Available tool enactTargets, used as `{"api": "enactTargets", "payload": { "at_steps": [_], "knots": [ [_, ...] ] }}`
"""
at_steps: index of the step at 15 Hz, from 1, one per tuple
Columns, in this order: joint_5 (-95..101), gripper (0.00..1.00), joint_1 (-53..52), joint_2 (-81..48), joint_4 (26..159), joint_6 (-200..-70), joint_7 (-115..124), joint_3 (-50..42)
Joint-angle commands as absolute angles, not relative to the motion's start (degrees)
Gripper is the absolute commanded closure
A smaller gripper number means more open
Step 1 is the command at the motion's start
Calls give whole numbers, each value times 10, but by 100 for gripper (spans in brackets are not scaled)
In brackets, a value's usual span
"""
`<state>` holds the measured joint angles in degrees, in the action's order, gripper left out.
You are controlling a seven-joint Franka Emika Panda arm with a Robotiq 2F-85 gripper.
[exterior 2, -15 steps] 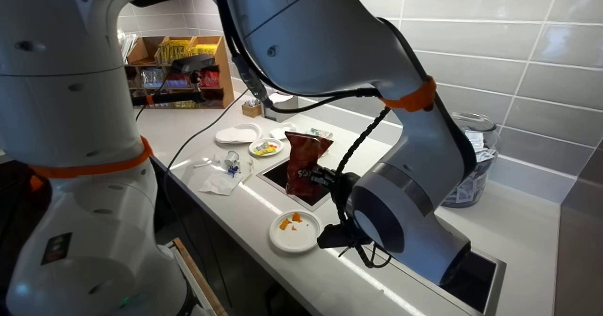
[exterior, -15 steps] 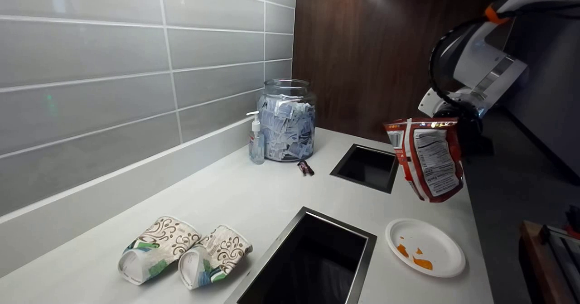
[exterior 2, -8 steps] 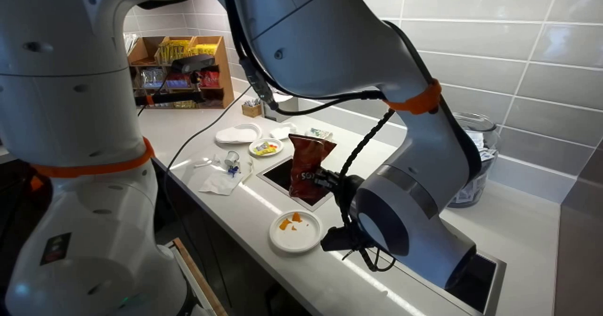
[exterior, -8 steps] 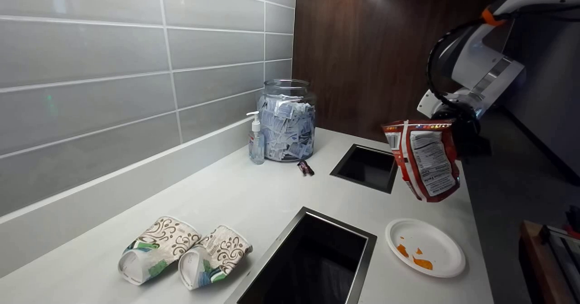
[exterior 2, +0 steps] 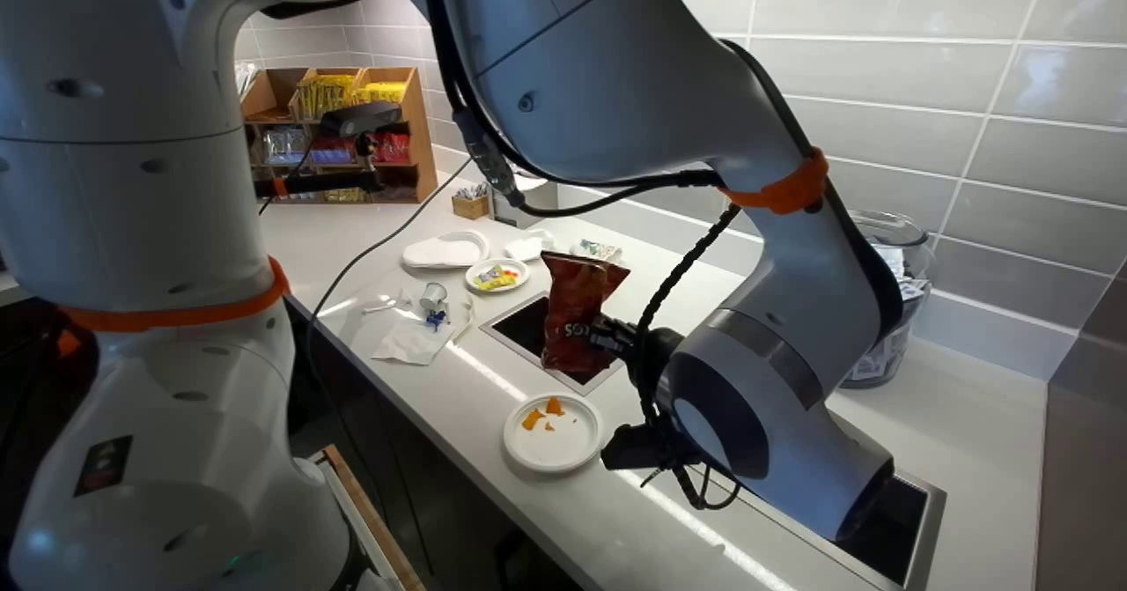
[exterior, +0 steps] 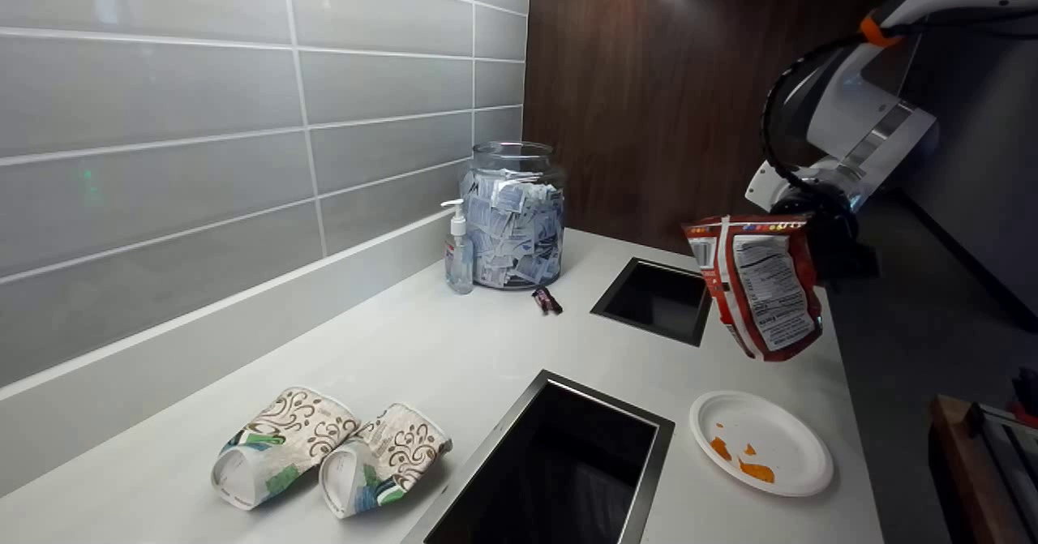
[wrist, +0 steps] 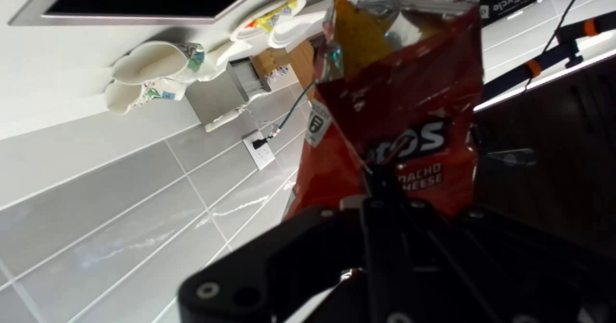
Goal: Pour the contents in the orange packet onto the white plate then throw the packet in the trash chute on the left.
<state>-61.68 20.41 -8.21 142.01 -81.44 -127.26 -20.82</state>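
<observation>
The jaws pinch a crinkly red foil bag (exterior: 762,293) aloft, broken orange chips (exterior: 758,472) lying on a round white plate (exterior: 782,439).

My claw (wrist: 381,174) is black and dotted with round, silvery screws (wrist: 208,290). Above it, a braided black cable (exterior 2: 694,254) runs to an orange band (exterior 2: 782,193) on my smooth, pale arm (exterior 2: 616,89), with a metallic ring (exterior: 880,134) nearer the claw; well away, a second orange band (exterior 2: 176,312) wraps my base (exterior 2: 202,450).

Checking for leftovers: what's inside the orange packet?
In the wrist view, at least one orange-yellow chip shows at the open mouth of the orange packet; whatever lies deeper is covered by its printed side.
</observation>
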Motion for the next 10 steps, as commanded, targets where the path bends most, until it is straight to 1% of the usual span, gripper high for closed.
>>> {"api": "enactTargets", "payload": {
  "at_steps": [1, 5, 6, 7, 8, 9, 10],
  "knots": [
    [-607, 100, 212, -106, 1401, -765, -1288, -207],
    [-605, 100, 216, -119, 1391, -731, -1295, -208],
    [-615, 100, 214, -117, 1395, -750, -1284, -210],
    [-620, 100, 204, -100, 1408, -814, -1264, -212],
    [-608, 100, 211, -113, 1396, -770, -1284, -208],
    [-613, 100, 213, -115, 1395, -771, -1280, -209],
    [-620, 100, 199, -95, 1412, -857, -1234, -212]
  ]
}}
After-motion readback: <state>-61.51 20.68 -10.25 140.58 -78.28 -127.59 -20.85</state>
